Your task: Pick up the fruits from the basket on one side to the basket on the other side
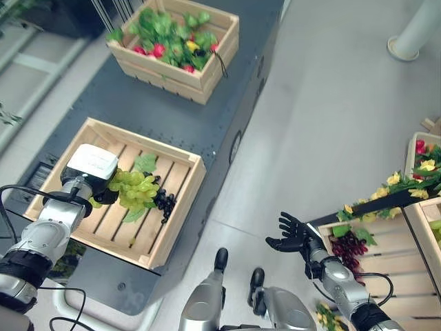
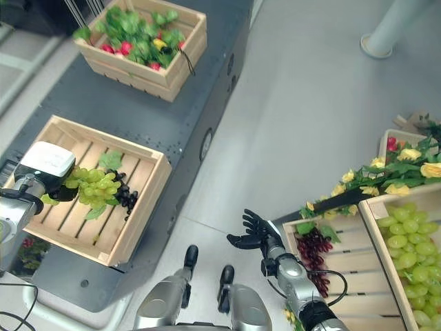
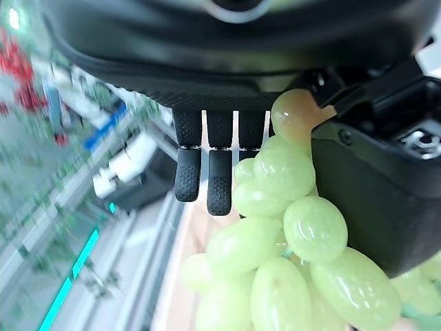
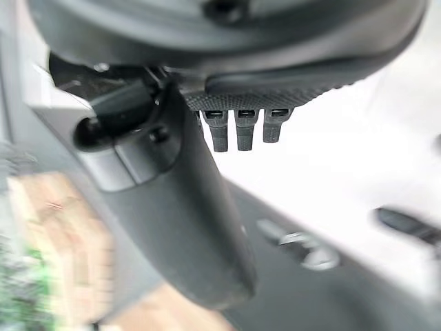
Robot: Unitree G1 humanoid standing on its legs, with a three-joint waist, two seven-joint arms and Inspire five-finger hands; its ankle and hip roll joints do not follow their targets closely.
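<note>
My left hand (image 1: 84, 176) is over the slatted wooden crate (image 1: 180, 181) on the left, shut on a bunch of green grapes (image 1: 135, 189). In the left wrist view the green grapes (image 3: 282, 234) hang between the thumb (image 3: 375, 200) and the fingers (image 3: 207, 176). A bunch of dark grapes (image 1: 164, 201) and a green leaf (image 1: 145, 163) lie on the crate's slats beside it. My right hand (image 1: 295, 234) is open with fingers spread, above the floor just left of the right-side crates. Those crates hold red grapes (image 1: 348, 245) and green grapes (image 2: 410, 255).
A second crate (image 1: 207, 72) with leafy greens and red fruit stands farther back on the dark platform (image 1: 200, 121). Yellow flowers with leaves (image 1: 406, 181) trail over the right-side crates. A white pillar base (image 1: 406, 48) stands on the grey floor.
</note>
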